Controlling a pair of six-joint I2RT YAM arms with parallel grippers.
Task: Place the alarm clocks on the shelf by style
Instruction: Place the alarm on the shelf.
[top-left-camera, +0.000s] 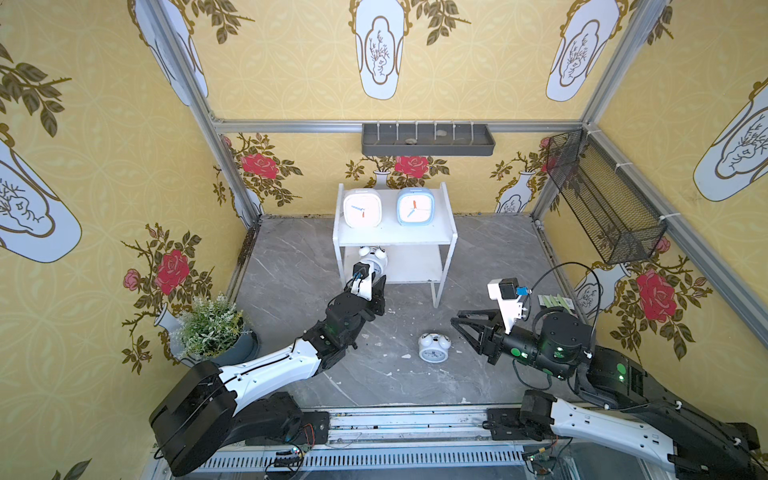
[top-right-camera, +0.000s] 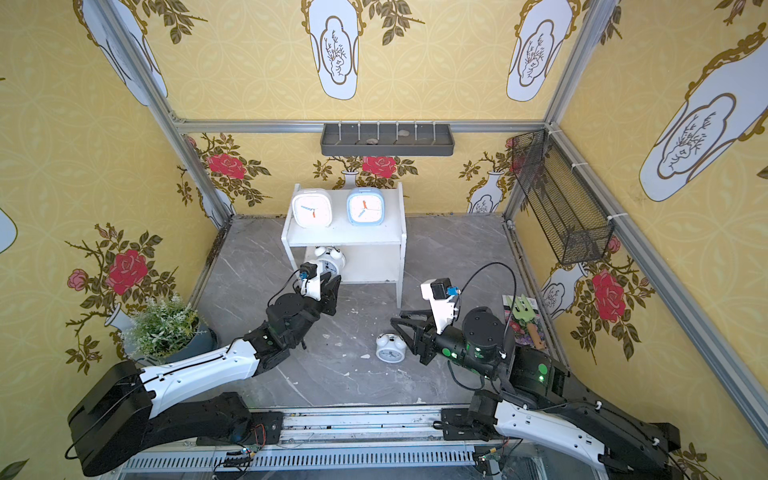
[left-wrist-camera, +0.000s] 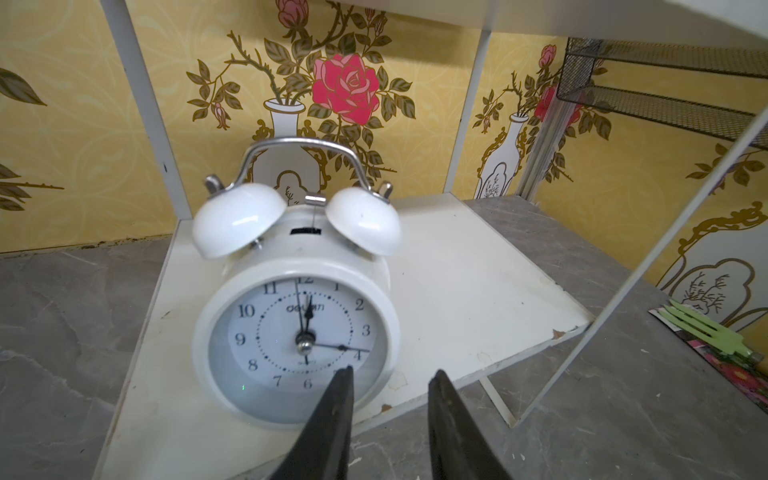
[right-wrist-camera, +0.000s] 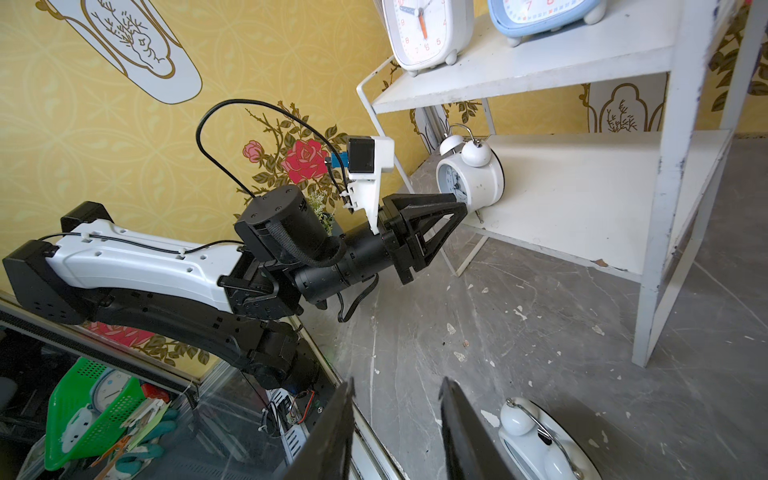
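On the top tier of the white shelf stand a white rounded-square clock and a light blue one. A white twin-bell clock stands upright at the front left of the lower tier. My left gripper is right in front of it. Its jaws are apart with nothing between them, and one fingertip overlaps the dial's lower edge. A second twin-bell clock stands upright on the grey floor. My right gripper is open and empty, just right of it.
A potted plant stands at the left wall. A grey wall tray hangs on the back wall and a black mesh basket on the right wall. A green garden fork on seed packets lies behind my right arm.
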